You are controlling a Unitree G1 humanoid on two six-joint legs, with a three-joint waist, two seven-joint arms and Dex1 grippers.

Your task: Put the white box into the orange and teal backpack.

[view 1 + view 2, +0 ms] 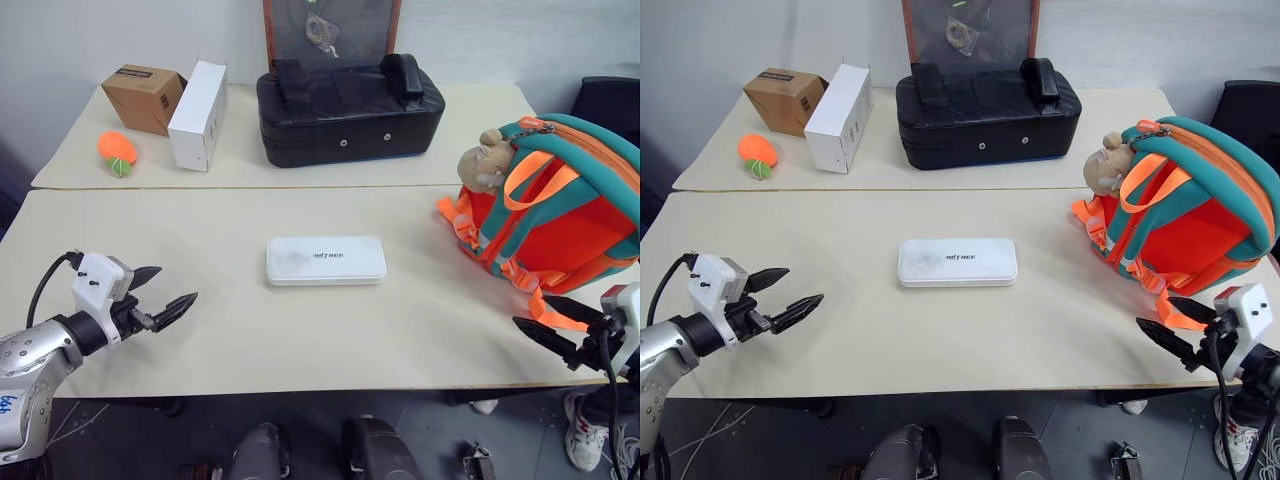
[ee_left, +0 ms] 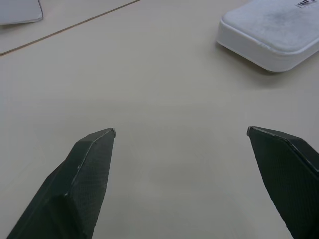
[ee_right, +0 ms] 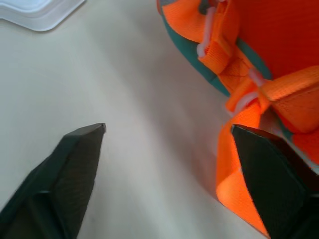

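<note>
The white box (image 1: 325,261) lies flat in the middle of the near table, dark lettering on its lid. The orange and teal backpack (image 1: 560,210) stands at the table's right end with a tan plush toy (image 1: 484,158) at its top and its straps facing the box. My left gripper (image 1: 168,291) hovers open over the table's left front, well short of the box (image 2: 274,32). At the right front edge my right gripper (image 1: 548,320) is open beside a loose orange strap (image 3: 234,164); nothing lies between its fingers.
On the far table stand a black case (image 1: 348,110), a tall white carton (image 1: 197,116), a brown cardboard box (image 1: 143,97) and an orange ball (image 1: 117,151). A seam (image 1: 250,188) separates the two tables. A person's shoe (image 1: 584,430) shows under the right corner.
</note>
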